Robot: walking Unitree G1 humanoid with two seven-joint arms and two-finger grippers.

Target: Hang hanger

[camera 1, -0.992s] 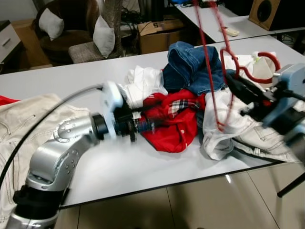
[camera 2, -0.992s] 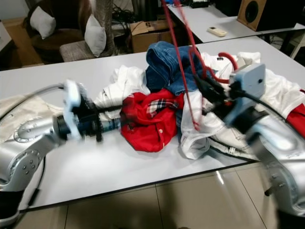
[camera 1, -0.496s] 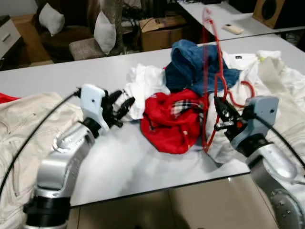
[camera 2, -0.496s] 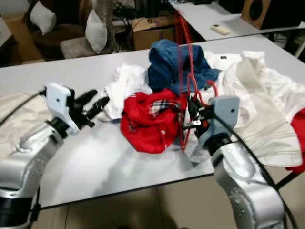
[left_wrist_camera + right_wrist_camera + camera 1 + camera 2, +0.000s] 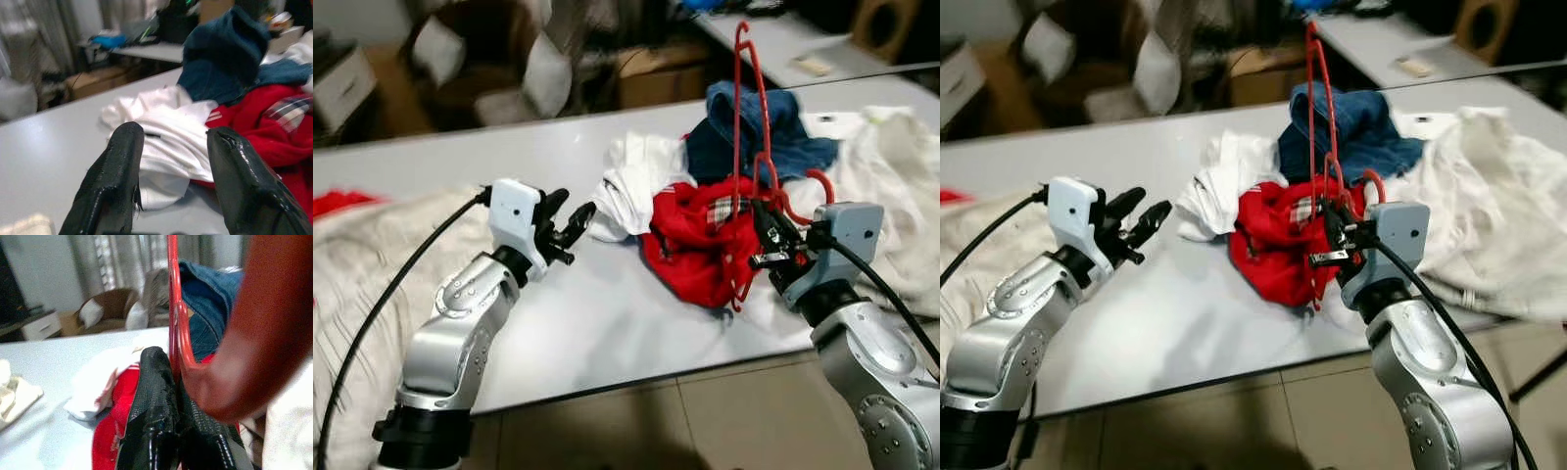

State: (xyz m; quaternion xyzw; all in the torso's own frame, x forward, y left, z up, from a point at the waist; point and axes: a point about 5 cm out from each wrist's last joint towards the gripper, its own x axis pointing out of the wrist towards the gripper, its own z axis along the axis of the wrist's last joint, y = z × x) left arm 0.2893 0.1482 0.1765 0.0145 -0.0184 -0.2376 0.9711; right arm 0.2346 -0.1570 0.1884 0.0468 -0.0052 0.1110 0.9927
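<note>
Near the front edge of the white table (image 5: pixel 607 323), your right gripper (image 5: pixel 766 238) is clamped on the red hanger (image 5: pixel 741 147), which stands upright above the red garment (image 5: pixel 700 240) in the clothes pile. Your left gripper (image 5: pixel 570 227) hovers over the table just beside the white shirt (image 5: pixel 631 186), fingers (image 5: pixel 117 166) spread apart and holding nothing.
</note>
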